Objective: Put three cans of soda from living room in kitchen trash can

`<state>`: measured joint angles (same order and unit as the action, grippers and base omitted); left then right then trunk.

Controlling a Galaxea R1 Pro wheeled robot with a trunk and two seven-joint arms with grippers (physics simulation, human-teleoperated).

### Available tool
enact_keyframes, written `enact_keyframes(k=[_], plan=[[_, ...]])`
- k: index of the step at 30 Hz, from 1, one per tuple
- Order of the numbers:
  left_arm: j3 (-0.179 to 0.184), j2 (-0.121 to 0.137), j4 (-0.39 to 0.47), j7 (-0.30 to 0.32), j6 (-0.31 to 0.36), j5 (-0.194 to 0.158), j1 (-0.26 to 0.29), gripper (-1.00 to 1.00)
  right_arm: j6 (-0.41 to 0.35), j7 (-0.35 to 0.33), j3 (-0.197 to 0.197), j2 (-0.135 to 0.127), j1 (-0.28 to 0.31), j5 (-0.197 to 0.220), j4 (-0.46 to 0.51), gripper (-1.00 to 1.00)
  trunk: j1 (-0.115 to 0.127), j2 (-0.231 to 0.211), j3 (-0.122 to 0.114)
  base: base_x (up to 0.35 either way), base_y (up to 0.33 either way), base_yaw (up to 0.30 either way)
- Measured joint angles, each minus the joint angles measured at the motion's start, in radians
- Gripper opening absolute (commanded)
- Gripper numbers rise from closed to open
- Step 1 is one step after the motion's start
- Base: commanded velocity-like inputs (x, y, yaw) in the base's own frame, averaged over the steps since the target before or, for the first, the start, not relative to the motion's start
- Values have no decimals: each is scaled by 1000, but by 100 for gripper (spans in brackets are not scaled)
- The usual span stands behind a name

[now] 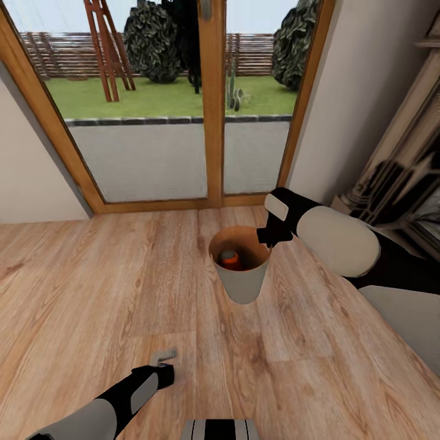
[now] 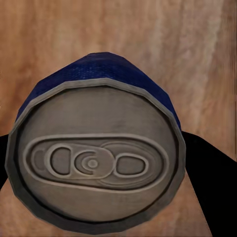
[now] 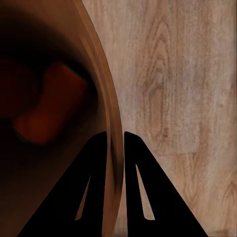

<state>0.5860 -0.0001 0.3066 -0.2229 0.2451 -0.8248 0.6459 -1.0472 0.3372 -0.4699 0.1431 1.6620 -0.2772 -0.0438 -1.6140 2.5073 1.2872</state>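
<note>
The pale grey tash can stands upright on the wood plank floor, orange-brown inside. Two orange cans of soda lie in it, dim red-orange shapes in the right wrist view. My right gripper is shut on the bin's rim, one finger inside the wall and one outside. My left gripper hovers low over the floor, in front of and left of the bin, shut on a dark blue can of soda. That can's grey top faces the left wrist camera, between black fingers.
Wood-framed glass doors close the far side, with a patio and garden beyond. A carved fireplace surround stands at the right. Bare plank floor lies all around the bin. My base shows at the bottom edge.
</note>
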Motion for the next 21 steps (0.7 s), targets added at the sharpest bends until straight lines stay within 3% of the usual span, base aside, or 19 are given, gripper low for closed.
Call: enact_keyframes(k=[5,7,16,21], plan=[[-1,1,55,1,58,-2,0,-100,0,0,-2,-1,-26,2,0,-100,2,-1,-19,0,0,0],[-4,10,145,0,113,-2,0,-100,0,0,0,-1,-46,4,-1,-100,3,-2,-27,0,0,0],[-15,119,460,-10,358,-9,-1,-100,0,0,-3,-7,-106,-3,3,-100,7,-4,-62,0,0,0],[-65,175,588,-14,463,-8,-1,-100,0,3,1,-10,-138,-7,4,-100,9,-5,-81,0,0,0]])
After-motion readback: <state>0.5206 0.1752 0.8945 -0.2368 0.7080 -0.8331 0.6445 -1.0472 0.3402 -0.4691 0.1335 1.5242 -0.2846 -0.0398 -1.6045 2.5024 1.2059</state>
